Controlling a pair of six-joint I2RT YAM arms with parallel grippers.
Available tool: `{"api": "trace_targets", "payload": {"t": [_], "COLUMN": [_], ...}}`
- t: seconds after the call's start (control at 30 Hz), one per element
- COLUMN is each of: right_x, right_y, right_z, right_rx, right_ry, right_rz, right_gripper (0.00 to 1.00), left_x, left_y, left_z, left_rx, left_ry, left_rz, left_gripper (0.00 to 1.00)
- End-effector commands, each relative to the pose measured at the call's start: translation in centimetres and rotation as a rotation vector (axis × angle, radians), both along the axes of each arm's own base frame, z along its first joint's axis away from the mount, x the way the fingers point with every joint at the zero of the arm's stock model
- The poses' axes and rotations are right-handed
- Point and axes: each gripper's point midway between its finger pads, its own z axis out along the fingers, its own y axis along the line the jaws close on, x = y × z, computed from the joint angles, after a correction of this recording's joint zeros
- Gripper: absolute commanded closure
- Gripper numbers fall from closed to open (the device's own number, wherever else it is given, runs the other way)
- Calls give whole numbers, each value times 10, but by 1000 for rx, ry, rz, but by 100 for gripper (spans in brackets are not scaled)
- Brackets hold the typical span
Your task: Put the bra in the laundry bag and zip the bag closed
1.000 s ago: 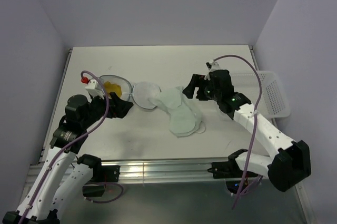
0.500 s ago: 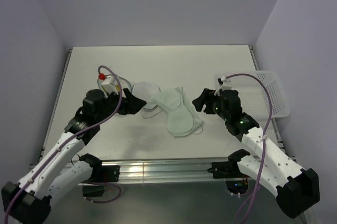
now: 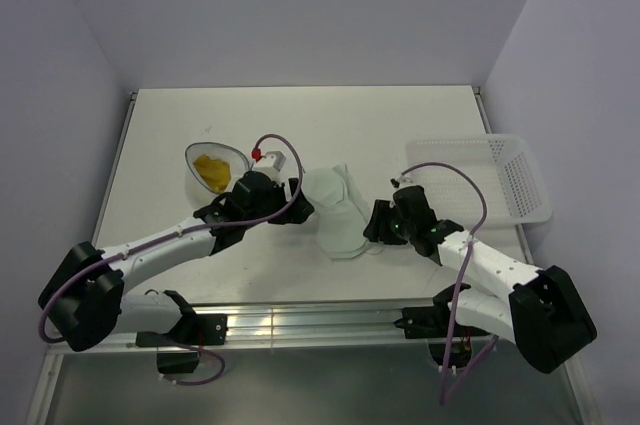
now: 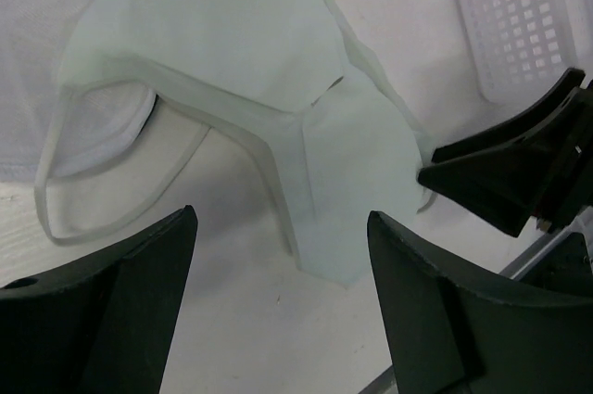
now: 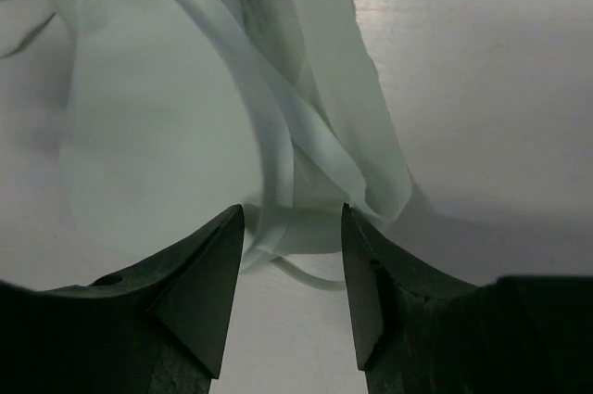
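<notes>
The pale green bra lies crumpled mid-table, also filling the left wrist view and the right wrist view. The laundry bag lies open at the left with something yellow in its mesh half; white mesh shows under the bra's left side. My left gripper hovers open at the bra's left edge, with part of the bra and bare table showing between its fingers. My right gripper is closing at the bra's right edge, its fingers either side of a folded band and strap.
A white perforated plastic basket sits at the right table edge, its corner also in the left wrist view. The right gripper's black body faces the left one across the bra. A metal rail runs along the near edge.
Both arms have closed in on the bra: the left swung right across the bag's white half, the right dropped down and toward the near edge. Both pairs of jaws have narrowed.
</notes>
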Motion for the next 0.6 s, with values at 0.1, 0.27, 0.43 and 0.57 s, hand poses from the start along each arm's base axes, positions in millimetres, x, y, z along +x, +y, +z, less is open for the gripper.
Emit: {"api": "trace_targets", "payload": {"t": [0.1, 0.27, 0.43, 0.57], "right_x": [3, -6, -37, -62], "right_y": [22, 20, 7, 12], "right_z": [-2, -9, -20, -18], "right_rx": [41, 73, 106, 208], "right_ry": [-13, 1, 23, 48], "right_rz": [63, 24, -37, -61], "right_gripper": [50, 93, 100, 100], "left_x": [26, 37, 47, 53], "left_y": [-22, -23, -27, -36], "left_z": [19, 8, 1, -6], "left_rx": [-69, -39, -22, -23], "left_ry": [-83, -85, -88, -79], "left_rz": [53, 86, 101, 93], "left_gripper": [19, 19, 19, 20]}}
